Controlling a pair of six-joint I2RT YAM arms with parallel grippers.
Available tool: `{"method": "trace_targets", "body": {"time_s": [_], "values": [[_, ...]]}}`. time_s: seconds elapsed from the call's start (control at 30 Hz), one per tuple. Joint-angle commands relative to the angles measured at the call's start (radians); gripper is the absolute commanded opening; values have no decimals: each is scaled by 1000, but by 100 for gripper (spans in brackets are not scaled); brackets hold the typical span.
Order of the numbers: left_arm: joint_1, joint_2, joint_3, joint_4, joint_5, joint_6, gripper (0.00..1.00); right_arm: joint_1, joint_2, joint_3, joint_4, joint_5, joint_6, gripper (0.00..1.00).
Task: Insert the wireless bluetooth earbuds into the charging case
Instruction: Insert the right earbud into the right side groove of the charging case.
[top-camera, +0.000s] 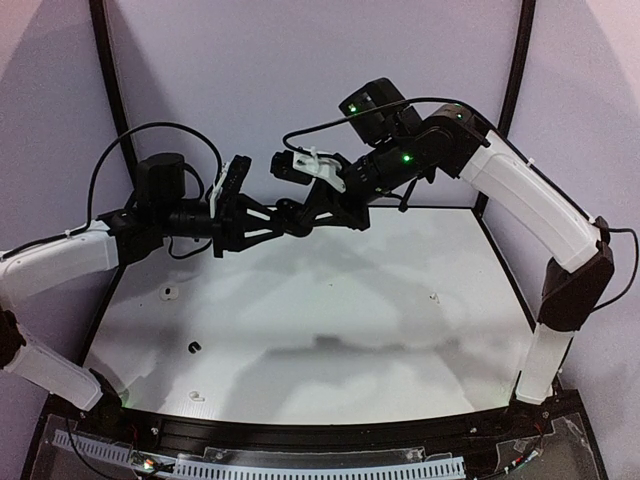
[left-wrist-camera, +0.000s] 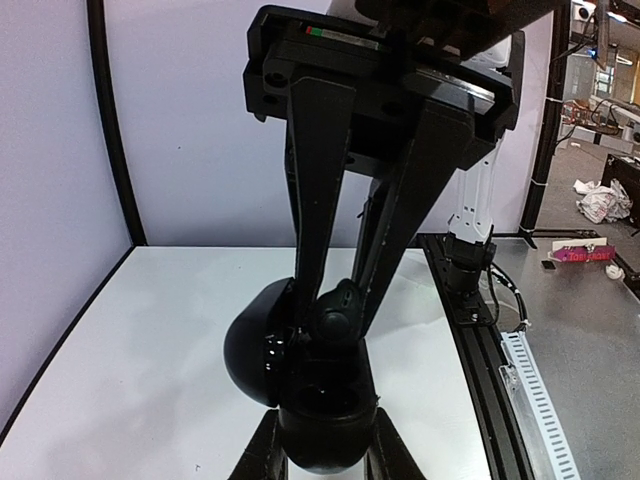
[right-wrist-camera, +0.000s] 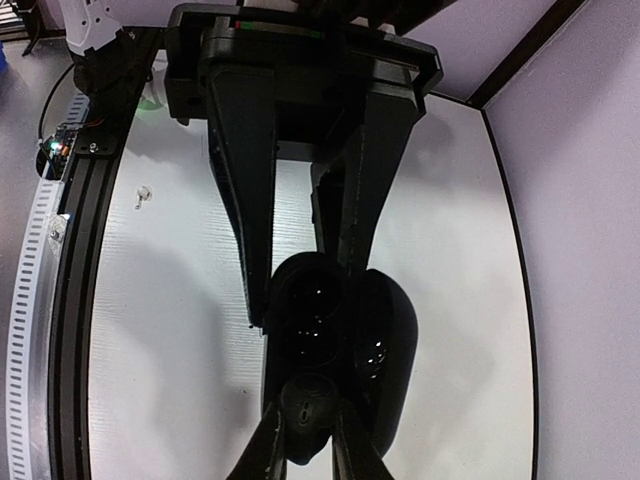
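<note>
Left wrist: left tool (left-wrist-camera: 325, 455) is clamped across the base of the glossy black oval plastic charging case (left-wrist-camera: 250, 350), one finger on each side, case held in the air. The case is hinged open, with the domed lid swung to one side. Right tool (left-wrist-camera: 333, 305) faces it head-on. Its long black fingers converge to nearly together, pinching a small black rounded earbud (left-wrist-camera: 342, 310) right at the case's open face. Seated or not: can't tell, black on black. White matte worktop (left-wrist-camera: 150, 330) sits well below the case, with a black metal rail (left-wrist-camera: 480, 370) along its edge.

Right wrist: looking along the right tool's own fingertips, the bud sits between them and touches both. Beyond it the case base shows two round glossy wells, with the smooth curved lid beside them. The left tool's fingers flank the base. Past the case, a small white earbud (right-wrist-camera: 143, 197) lies on the worktop near the rail.

Top: both arms meet mid-air over the far half of the worktop. The case is between them and hard to pick out. Toward the near left corner from the case lie that white bud, a second white earbud (top-camera: 170, 293) and a loose black earbud (top-camera: 193, 347), well apart from each other. A wide flat stretch of worktop runs below and right of the case. Pale walls with black posts box in the far side.
</note>
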Motion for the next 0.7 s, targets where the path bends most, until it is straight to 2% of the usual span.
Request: {"method": "trace_targets", "body": {"time_s": [0.0, 0.23, 0.57, 0.67], "values": [[-6, -20, -12, 83, 39, -23, 1, 11, 26, 19, -7, 33, -4, 16], [-7, -21, -16, 97, 34, -40, 1, 12, 27, 19, -4, 30, -4, 18], [-5, -30, -61, 229, 33, -215, 1, 11, 27, 42, -7, 26, -6, 19], [-5, -32, -66, 243, 32, -226, 1, 11, 25, 42, -13, 29, -5, 20]]}}
